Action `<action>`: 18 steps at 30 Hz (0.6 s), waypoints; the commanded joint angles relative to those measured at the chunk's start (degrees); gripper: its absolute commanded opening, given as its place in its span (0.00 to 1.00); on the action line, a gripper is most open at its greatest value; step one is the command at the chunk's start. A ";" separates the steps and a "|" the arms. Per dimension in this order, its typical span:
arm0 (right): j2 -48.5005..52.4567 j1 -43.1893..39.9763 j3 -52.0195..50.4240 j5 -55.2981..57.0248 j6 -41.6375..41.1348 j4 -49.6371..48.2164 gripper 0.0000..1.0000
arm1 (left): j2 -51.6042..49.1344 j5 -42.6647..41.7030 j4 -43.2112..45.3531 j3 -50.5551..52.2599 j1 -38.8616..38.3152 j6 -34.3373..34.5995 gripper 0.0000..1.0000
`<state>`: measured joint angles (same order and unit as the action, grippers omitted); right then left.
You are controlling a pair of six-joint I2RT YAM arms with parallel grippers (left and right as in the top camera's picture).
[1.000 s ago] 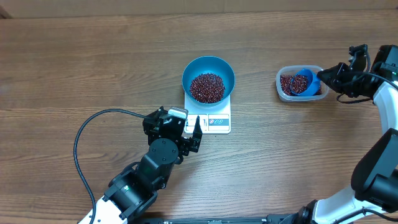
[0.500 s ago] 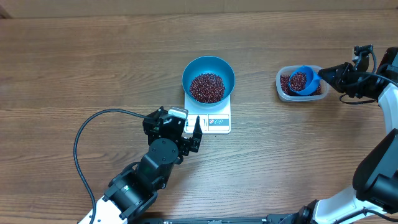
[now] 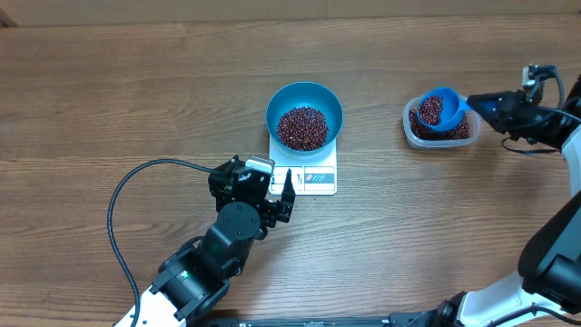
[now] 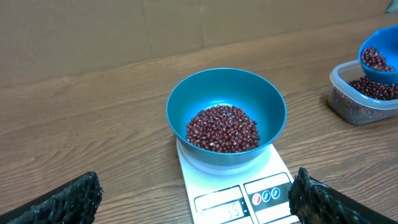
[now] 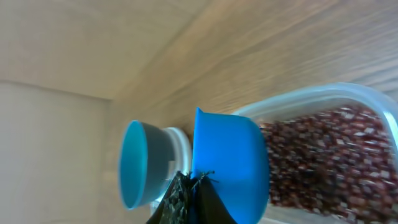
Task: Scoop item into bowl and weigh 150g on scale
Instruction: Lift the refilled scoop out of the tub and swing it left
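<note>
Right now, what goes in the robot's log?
right gripper: shut on scoop, partly full, over tub | left gripper: open, by scale | bowl: on scale, holds beans

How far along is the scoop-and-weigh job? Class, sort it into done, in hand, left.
Done: the bowl sits on the scale with beans inside. In hand: the right gripper holds a loaded scoop over the tub. Left: tip it into the bowl and check the display, which is unreadable.

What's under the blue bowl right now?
The white scale sits under the bowl; only its front strip with display and buttons shows. The rest of its platform is covered by the bowl, and the beans hide the bowl's floor.
</note>
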<state>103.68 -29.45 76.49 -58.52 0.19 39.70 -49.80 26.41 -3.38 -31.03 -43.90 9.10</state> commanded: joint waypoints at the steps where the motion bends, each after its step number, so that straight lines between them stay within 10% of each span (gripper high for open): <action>1: 0.35 -0.31 -0.24 -9.46 0.20 -0.55 0.04 | -0.07 1.03 0.13 0.39 -0.37 1.22 1.00; 18: -11.02 4.46 0.22 -10.62 -9.57 -5.49 0.04 | -0.07 1.03 0.13 0.39 -0.37 1.22 1.00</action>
<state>98.43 -26.59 76.40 -66.74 -5.23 36.29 -49.80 26.41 -3.38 -31.03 -43.90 9.10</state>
